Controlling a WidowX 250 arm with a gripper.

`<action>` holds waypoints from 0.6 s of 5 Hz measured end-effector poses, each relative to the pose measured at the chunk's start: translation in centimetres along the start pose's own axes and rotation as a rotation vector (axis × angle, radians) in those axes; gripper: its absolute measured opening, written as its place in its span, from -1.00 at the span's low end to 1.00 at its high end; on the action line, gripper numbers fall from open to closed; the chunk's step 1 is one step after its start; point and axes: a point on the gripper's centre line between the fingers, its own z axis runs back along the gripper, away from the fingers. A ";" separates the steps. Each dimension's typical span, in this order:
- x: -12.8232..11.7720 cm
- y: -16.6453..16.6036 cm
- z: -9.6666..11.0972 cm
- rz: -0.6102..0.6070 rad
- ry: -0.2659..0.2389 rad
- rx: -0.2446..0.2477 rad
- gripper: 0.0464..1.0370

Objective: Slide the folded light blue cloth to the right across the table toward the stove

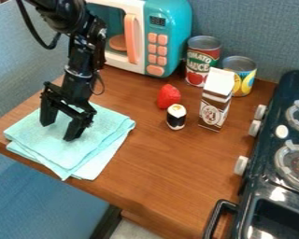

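Note:
My gripper (58, 130) hangs at the left over the folded light-teal cloth (99, 144), its two fingers spread apart with only cloth seen between them. The cloth lies near the table's left front edge; whether the fingertips touch it I cannot tell. To the right of the cloth, a small sushi roll (176, 116) with a dark band stands upright. Just behind it sits a red strawberry-like piece (169, 96). A white and brown milk carton (216, 100) stands to the right of both.
A teal and white toy microwave (167, 14) stands at the back. Beside it are a tomato sauce can (202, 60) and a yellow-labelled can (240, 74). A dark toy stove (261, 163) with knobs and a handle borders the wooden table (171, 172) on the right.

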 end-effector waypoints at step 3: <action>-1.2 -4.7 -0.1 -0.157 -0.027 -0.169 0.93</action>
